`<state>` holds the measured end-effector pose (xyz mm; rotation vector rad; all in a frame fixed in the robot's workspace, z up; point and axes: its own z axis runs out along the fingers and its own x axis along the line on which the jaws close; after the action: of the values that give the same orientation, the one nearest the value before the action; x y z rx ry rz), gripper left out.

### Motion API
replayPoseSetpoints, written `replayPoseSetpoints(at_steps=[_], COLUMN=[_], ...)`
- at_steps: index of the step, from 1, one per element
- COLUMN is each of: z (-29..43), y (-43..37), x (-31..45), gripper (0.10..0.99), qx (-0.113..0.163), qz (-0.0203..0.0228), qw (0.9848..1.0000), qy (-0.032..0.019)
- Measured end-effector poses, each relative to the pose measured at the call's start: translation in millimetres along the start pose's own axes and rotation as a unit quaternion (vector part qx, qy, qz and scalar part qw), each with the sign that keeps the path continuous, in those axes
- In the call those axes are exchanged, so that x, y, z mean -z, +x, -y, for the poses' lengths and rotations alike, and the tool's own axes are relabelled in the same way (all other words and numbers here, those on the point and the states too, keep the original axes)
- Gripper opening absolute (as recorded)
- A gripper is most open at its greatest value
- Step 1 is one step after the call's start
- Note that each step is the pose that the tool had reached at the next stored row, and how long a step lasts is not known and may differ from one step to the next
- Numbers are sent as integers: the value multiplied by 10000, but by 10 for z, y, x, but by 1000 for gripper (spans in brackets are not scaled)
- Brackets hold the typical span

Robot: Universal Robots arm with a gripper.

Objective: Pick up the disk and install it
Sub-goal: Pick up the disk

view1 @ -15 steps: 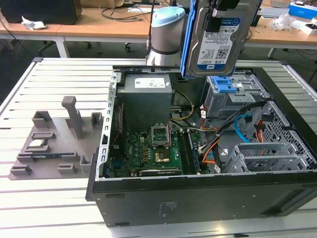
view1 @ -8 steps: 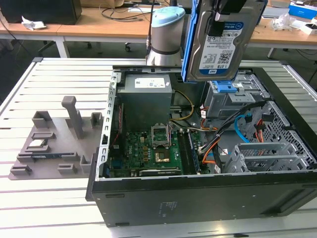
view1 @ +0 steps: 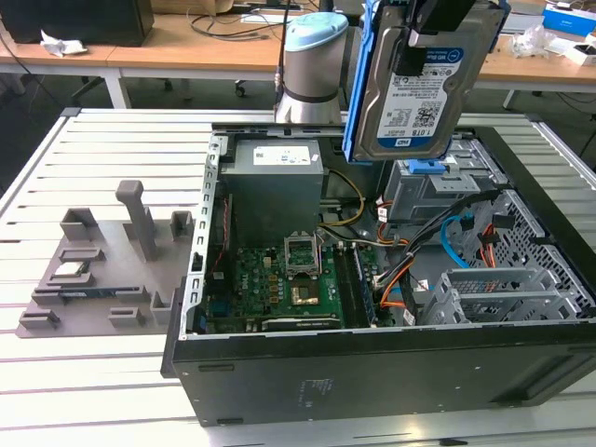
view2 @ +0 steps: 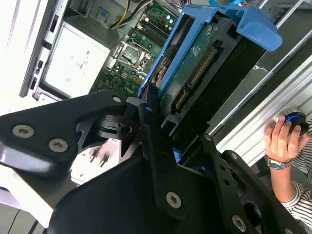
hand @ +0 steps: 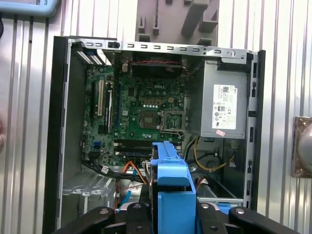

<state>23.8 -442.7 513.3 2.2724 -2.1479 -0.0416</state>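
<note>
The disk hangs upright above the open computer case, over its far corner on the exterior view's right. Its white label with the blue band faces the camera, and a blue plastic bracket frames it. My gripper is shut on the disk from above. In the second wrist view the disk's green circuit side sits between my black fingers. In the first wrist view the blue bracket sticks out below my gripper, above the case's cables.
Inside the case lie the motherboard, the grey power supply box, a metal drive cage and orange and blue cables. A grey fixture tray lies on the slatted table beside the case. A person's hand rests on a mouse.
</note>
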Motion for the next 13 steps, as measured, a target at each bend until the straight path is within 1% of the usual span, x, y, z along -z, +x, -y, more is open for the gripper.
replayPoseSetpoints(at_steps=[5, 13], z=[-5, -10], y=[85, 184], x=[-3, -6], gripper=[365, 365], qx=[0, 0], qz=[0, 0], qw=[10000, 10000], qy=[0, 0])
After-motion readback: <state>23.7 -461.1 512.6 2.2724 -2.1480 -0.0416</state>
